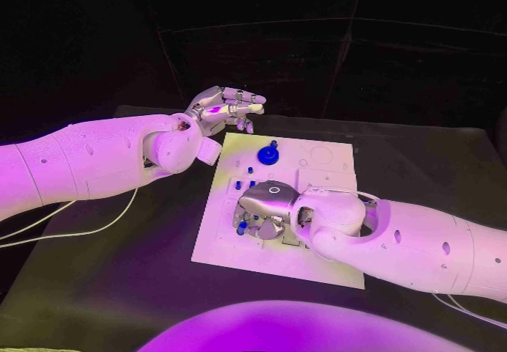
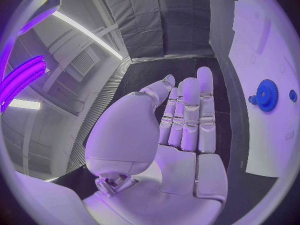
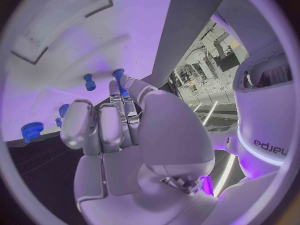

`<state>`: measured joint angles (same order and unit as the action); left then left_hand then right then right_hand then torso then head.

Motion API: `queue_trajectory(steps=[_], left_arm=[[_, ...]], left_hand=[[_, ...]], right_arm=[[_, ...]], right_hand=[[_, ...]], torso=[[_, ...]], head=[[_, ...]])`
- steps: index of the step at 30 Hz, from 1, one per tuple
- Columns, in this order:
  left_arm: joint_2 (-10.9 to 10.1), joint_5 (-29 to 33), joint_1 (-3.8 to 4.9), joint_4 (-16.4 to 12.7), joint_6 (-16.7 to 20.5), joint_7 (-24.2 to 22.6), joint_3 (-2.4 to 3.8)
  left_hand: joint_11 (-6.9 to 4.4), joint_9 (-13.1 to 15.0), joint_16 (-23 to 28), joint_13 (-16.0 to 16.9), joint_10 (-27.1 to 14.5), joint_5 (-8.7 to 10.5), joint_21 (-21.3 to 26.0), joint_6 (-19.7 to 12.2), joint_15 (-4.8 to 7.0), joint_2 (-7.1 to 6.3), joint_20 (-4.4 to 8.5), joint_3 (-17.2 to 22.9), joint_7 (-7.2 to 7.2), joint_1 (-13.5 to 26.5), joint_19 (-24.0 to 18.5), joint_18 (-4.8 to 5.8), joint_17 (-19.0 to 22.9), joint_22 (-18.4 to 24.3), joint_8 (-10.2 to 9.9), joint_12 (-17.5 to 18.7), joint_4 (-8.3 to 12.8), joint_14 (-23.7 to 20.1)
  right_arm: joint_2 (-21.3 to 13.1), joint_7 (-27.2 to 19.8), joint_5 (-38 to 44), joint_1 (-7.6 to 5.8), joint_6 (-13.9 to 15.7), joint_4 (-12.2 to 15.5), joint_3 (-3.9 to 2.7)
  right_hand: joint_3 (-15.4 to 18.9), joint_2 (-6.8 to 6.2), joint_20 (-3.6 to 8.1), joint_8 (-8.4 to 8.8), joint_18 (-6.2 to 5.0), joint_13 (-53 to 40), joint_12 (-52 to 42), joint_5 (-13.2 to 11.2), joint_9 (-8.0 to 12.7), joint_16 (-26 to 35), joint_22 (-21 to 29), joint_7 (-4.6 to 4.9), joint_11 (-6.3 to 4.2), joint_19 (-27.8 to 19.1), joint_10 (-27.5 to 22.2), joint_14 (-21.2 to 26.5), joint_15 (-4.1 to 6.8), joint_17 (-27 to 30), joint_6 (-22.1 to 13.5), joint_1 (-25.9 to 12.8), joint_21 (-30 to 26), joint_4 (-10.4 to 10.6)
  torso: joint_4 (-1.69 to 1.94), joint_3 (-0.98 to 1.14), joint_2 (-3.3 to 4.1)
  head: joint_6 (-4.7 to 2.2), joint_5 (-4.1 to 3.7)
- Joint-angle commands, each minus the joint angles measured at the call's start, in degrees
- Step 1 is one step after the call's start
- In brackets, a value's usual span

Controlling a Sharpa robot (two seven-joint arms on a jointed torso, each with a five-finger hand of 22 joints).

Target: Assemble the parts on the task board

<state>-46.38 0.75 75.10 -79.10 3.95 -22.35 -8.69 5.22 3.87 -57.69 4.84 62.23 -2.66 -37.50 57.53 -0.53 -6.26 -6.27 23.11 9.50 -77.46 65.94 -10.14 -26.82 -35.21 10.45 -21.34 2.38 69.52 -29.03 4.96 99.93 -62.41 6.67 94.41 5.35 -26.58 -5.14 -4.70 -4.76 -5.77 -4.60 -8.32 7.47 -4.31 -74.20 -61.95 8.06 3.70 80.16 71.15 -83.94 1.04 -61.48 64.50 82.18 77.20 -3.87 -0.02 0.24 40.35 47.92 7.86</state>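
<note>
The right hand (image 1: 267,209) hovers low over small blue pegs (image 1: 246,182) on the board (image 1: 317,260), whether gripping one I cannot tell, and may topple neighbours; the left hand (image 1: 225,104) waits empty, fingers straight, beyond the gear (image 1: 268,155).

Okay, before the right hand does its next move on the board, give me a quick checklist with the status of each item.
1. Right hand over the board: ok, it sits above the small blue pegs.
2. Right hand holding a part: cannot tell; its fingers reach a blue peg, but the contact is hidden.
3. Left hand clear of the work: ok, it is off the board's far edge, fingers extended, holding nothing.
4. Blue gear on the board: ok, away from both hands.
5. Board lying flat on the table: ok.
</note>
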Motion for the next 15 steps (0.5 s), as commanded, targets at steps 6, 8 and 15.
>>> queue_trajectory(steps=[6,8,15], left_arm=[[0.0,0.2,0.08,0.0,-0.5,-0.3,0.05],[0.0,0.2,0.08,0.0,-0.5,-0.3,0.05],[0.1,0.2,0.08,0.0,-0.6,-0.3,0.04]], left_hand=[[0.01,0.0,0.2,-0.1,-0.3,-0.16,0.3,-0.1,-0.01,0.47,-0.07,-0.4,0.05,0.0,-0.1,-0.33,0.1,0.1,0.0,-0.2,0.0,-0.4],[0.01,0.0,0.2,-0.1,-0.3,-0.16,0.3,-0.1,-0.01,0.47,-0.07,-0.4,0.05,0.0,-0.1,-0.33,0.1,0.1,0.0,-0.2,0.0,-0.4],[0.01,0.0,0.2,-0.1,-0.3,-0.16,0.3,-0.1,-0.01,0.47,-0.07,-0.4,0.05,0.0,-0.1,-0.33,0.1,0.1,0.0,-0.2,0.0,-0.4]], right_arm=[[0.5,0.1,4.3,0.17,-0.8,0.3,0.48],[0.6,-0.1,4.4,0.17,-0.5,0.3,0.50],[0.6,-0.8,3.7,0.17,1.1,0.3,0.53]], right_hand=[[0.1,-0.35,-0.21,-0.12,0.57,0.0,0.3,0.4,-0.1,-0.3,0.1,0.05,0.01,-0.3,0.3,-1.5,0.08,0.3,0.2,-1.1,0.1,-0.2],[0.3,-0.66,-0.24,0.18,0.56,0.0,0.6,0.6,0.1,-0.2,0.2,0.15,0.10,-0.4,0.0,-1.5,0.01,0.4,-0.3,-1.6,0.1,-0.2],[1.1,-2.39,-1.04,1.36,0.46,0.9,3.3,1.8,0.7,0.2,1.1,1.21,1.45,-0.9,-4.0,-1.2,-1.05,1.5,-4.2,-3.8,-0.4,0.4]], torso=[[-0.01,0.01,0.01],[-0.02,0.03,0.01],[-0.03,0.00,-0.01]], head=[[-0.01,-0.03],[-0.04,-0.04],[-0.13,-0.04]])
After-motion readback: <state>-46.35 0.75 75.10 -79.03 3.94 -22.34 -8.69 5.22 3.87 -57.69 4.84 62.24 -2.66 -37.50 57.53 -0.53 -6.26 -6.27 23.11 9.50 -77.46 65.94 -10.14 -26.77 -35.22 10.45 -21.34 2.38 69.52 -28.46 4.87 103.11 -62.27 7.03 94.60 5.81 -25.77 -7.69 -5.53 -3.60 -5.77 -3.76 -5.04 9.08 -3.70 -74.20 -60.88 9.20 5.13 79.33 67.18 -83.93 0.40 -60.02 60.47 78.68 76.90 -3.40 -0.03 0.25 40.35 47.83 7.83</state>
